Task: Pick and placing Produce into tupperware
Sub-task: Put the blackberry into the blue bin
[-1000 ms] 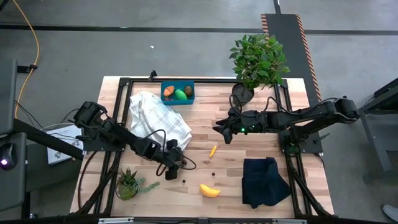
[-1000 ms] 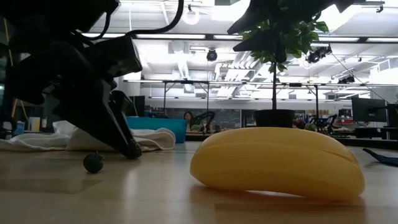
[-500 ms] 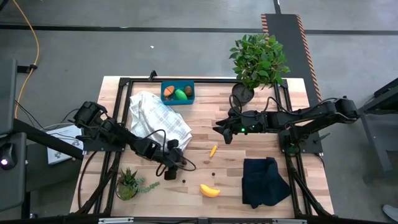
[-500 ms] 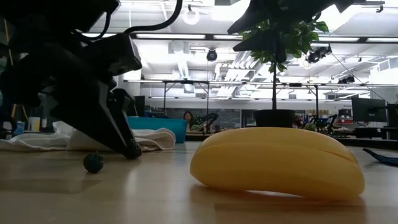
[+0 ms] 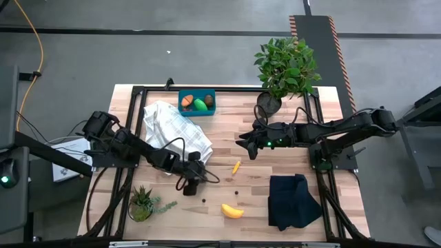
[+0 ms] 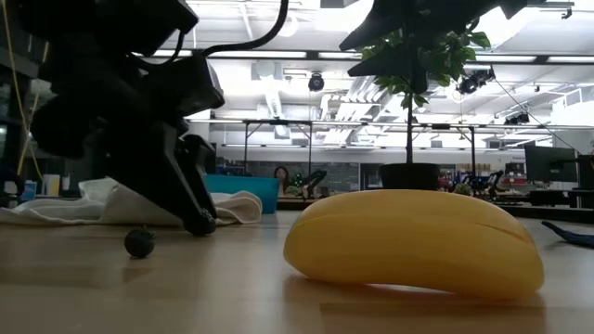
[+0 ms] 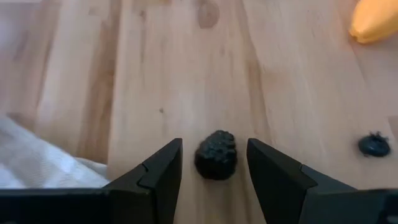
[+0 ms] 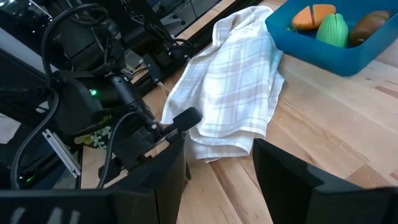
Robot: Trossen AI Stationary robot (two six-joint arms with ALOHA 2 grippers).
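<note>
Left gripper (image 5: 191,187): low over the counter (image 5: 275,207), just beside the near corner of the checked cloth (image 5: 176,131). Jaws open, one on each side of a dark berry (image 7: 216,155) that sits on the wood, neither finger touching it.

Second dark berry (image 7: 375,145): loose on the counter, near the first, outside the jaws.

Right gripper (image 5: 242,144): hovering over the middle of the counter, near the potted bush (image 5: 286,65). Jaws open and empty.

Tupperware (image 5: 196,102): teal box at the far edge of the counter, just beside the cloth. Holds an orange piece (image 8: 313,15), a green oval (image 8: 333,30) and a brown piece (image 8: 368,23).

Banana (image 5: 232,211): on the counter near the front edge, well apart from the box.

Small orange-yellow piece (image 5: 236,166): on the counter between the two grippers.

Black cloth (image 5: 293,200): folded, toward the front right.

Small spiky plant (image 5: 141,202): at the front left.
</note>
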